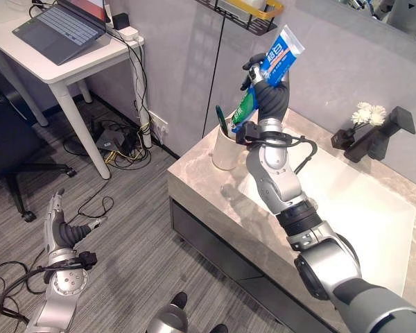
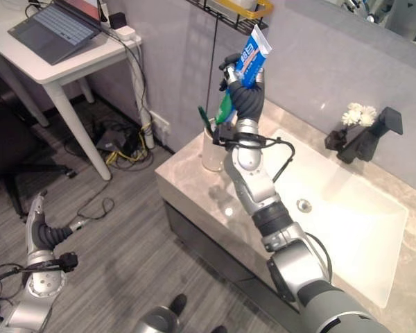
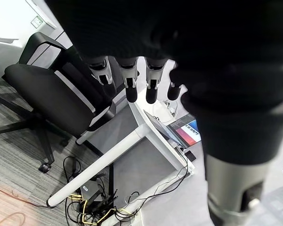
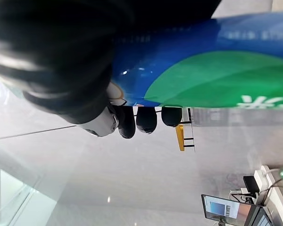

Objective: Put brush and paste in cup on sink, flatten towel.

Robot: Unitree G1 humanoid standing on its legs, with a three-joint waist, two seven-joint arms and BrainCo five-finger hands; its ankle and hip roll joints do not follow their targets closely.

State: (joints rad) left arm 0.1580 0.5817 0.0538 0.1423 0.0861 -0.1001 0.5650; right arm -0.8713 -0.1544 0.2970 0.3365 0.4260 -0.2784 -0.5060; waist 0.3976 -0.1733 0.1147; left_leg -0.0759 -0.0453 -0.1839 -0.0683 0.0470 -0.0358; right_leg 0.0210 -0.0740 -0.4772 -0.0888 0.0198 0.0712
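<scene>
We record the right robot hand [image 1: 269, 94] curled round the blue-and-green toothpaste tube [image 1: 267, 76], held tilted above the white cup [image 1: 227, 147] on the counter [image 1: 201, 182]; a green brush [image 1: 221, 119] stands in that cup; left robot hand [image 3: 132, 82] hangs low, fingers straight.

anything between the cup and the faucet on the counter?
The right hand and its forearm, shut on the toothpaste tube, rise between the white cup and black faucet; under them lies the bare white sink basin, in the left eye view.
</scene>
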